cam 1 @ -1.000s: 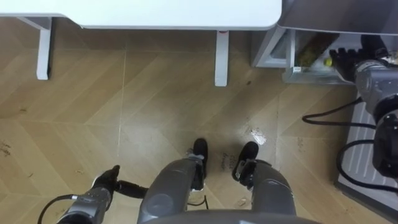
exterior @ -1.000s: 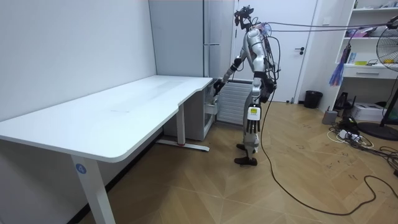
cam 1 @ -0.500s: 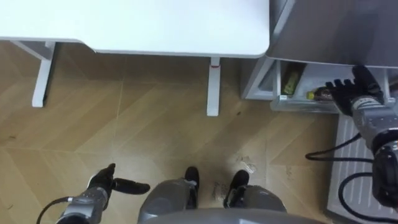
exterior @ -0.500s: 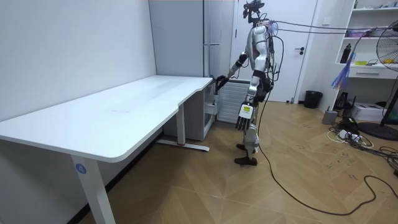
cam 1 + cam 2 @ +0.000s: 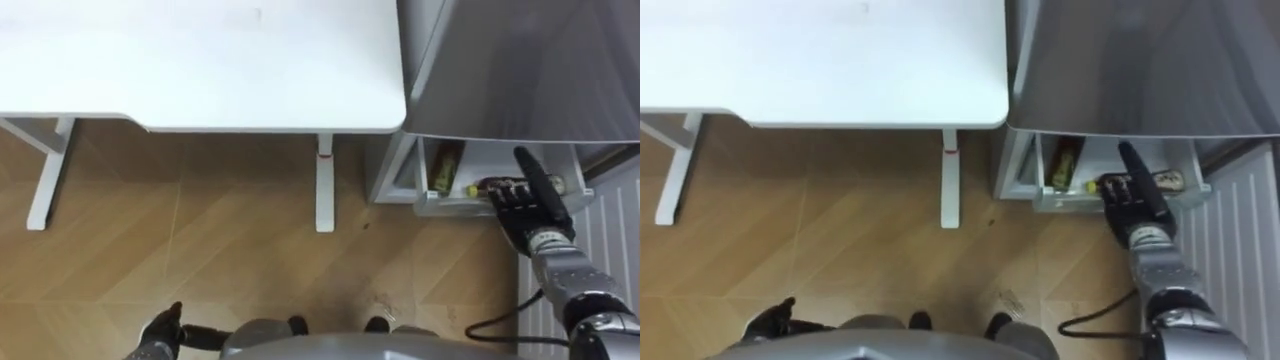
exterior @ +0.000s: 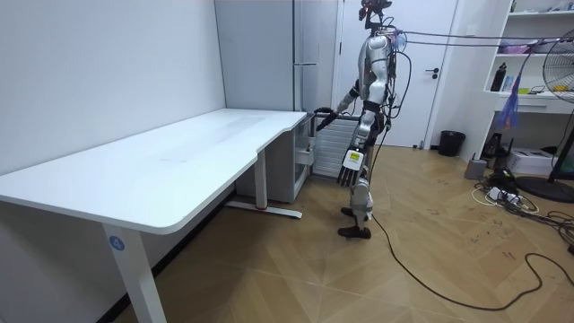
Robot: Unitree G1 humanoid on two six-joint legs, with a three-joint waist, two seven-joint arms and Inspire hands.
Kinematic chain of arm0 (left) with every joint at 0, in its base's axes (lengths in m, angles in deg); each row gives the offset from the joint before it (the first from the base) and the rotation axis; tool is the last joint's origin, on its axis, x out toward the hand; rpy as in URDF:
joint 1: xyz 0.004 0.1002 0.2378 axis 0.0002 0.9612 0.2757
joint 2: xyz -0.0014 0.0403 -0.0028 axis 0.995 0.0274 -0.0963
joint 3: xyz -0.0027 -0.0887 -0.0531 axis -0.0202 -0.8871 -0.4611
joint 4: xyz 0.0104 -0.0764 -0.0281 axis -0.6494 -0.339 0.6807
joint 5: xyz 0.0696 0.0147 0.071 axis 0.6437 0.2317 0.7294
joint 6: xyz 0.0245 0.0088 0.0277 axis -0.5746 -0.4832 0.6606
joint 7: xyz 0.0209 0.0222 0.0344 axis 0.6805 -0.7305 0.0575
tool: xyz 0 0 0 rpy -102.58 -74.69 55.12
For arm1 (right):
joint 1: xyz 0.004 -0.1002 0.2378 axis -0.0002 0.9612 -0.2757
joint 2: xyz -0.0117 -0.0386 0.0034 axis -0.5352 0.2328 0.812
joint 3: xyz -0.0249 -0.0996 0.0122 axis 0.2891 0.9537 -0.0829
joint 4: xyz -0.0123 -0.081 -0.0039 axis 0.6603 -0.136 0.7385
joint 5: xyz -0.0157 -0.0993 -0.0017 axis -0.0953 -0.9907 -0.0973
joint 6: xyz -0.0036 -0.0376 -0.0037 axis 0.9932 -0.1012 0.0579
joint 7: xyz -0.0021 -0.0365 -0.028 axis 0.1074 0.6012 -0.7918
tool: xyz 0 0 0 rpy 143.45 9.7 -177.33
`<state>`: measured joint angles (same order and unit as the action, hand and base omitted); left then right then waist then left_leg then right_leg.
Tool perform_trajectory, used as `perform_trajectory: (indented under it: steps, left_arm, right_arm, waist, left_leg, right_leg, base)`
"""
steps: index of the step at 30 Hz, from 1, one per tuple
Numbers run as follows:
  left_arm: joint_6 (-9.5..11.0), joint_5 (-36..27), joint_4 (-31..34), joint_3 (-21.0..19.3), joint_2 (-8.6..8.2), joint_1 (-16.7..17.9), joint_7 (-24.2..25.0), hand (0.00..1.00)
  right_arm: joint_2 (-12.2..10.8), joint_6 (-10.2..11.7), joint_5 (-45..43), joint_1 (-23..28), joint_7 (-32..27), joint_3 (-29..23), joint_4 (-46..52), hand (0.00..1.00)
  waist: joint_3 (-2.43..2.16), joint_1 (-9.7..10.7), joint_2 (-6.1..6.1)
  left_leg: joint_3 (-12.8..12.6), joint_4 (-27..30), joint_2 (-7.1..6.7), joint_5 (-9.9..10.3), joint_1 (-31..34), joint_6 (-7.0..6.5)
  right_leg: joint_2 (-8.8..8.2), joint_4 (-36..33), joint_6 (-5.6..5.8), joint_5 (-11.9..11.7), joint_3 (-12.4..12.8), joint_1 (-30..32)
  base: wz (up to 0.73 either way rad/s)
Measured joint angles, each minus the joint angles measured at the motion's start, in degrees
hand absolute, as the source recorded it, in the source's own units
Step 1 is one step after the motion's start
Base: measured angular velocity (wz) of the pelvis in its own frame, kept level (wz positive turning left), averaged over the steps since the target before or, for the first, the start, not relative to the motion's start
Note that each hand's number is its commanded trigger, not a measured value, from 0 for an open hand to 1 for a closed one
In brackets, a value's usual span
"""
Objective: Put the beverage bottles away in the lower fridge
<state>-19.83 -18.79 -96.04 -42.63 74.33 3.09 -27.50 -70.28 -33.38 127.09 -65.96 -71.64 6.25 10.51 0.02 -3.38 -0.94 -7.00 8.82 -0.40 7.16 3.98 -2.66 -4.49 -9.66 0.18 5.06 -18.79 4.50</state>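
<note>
Lower fridge drawer (image 5: 450,207) sits open with drinks (image 5: 445,165) lying inside (one right by the fingers). Right robot hand (image 5: 525,200) hovers over it, fingers straight, holding nothing. Left robot hand (image 5: 160,332) hangs relaxed above the wood floor (image 5: 250,250), beside the robot's legs.

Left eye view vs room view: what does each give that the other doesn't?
Left eye view: the open lower fridge drawer with bottles inside, right robot hand open, fingers straight, over its front edge. Room view: the whole robot standing by the fridge at the end of the desk; fan, shelves and door behind. Both: white desk, grey fridge, right arm stretched toward it.
</note>
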Motion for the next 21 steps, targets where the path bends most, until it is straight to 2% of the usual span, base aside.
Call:
perform_trajectory:
  steps: [4, 6, 10, 14, 17, 21]
  left_arm:
    - [0.57, -0.12, 0.73, -0.13, -0.11, 2.11, -1.38, 0.0]
    - [0.57, 0.31, 1.8, -0.32, -0.14, 3.37, -2.14, 0.0]
    - [1.01, 0.32, 2.01, -2.44, -0.35, 4.45, -3.55, 0.0]
    - [1.0, 1.01, 1.53, -4.3, -0.42, 4.99, -4.57, 0.0]
    - [0.6, 2.54, 1.49, -6.56, -0.85, 6.71, -5.03, 0.0]
    - [-0.97, 2.89, -0.95, -6.82, -1.13, 7.21, -5.01, 0.0]
  right_arm:
    - [-0.25, 0.15, -4.32, 2.56, -1.2, 1.45, -3.02, 0.0]
    - [-0.53, 0.16, -7.02, 3.14, -1.54, 1.47, -4.09, 0.0]
    - [-1.31, 0.16, -14.97, 5.9, -2.77, 1.61, -5.09, 0.0]
    - [-1.37, 0.21, -20.72, 7.3, -4.72, 1.64, -6.34, 0.0]
    - [-1.89, 0.13, -26.9, 8.65, -6.63, 1.6, -7.75, 0.0]
    - [-3.31, -0.1, -32.47, 10.4, -8.21, 1.57, -10.76, 0.0]
  waist:
    - [0.19, 0.61, -0.05]
    - [0.33, 1.59, -0.28]
    - [0.61, 1.53, -0.71]
    - [0.59, 1.56, -0.79]
    - [0.49, 1.5, -0.67]
    - [0.49, 1.81, -0.69]
  left_leg:
    - [0.68, -0.07, -0.29, 0.77, -1.92, 0.12]
    - [1.01, -0.18, -0.32, 1.0, -2.66, 0.22]
    - [1.26, -0.12, -0.26, 1.98, -4.69, 0.57]
    - [1.25, -0.09, -0.19, 2.58, -5.96, 0.67]
    - [1.31, -0.03, -0.08, 3.49, -7.76, 0.71]
    - [1.99, 0.71, -0.07, 4.61, -9.57, 0.69]
  right_leg:
    - [0.16, -0.06, 0.39, 0.84, 0.32, -2.02]
    - [0.45, 0.02, 0.47, 1.29, 1.59, -2.73]
    - [1.05, 0.26, 0.46, 2.14, 3.05, -4.8]
    - [1.2, 0.3, 0.59, 2.68, 3.39, -5.99]
    - [1.62, 0.99, 0.75, 3.06, 4.6, -8.12]
    - [1.64, 0.87, 0.99, 3.74, 4.54, -10.16]
  base:
    - [0.04]
    - [0.11]
    - [0.0]
    - [0.0]
    - [0.0]
    - [0.08]
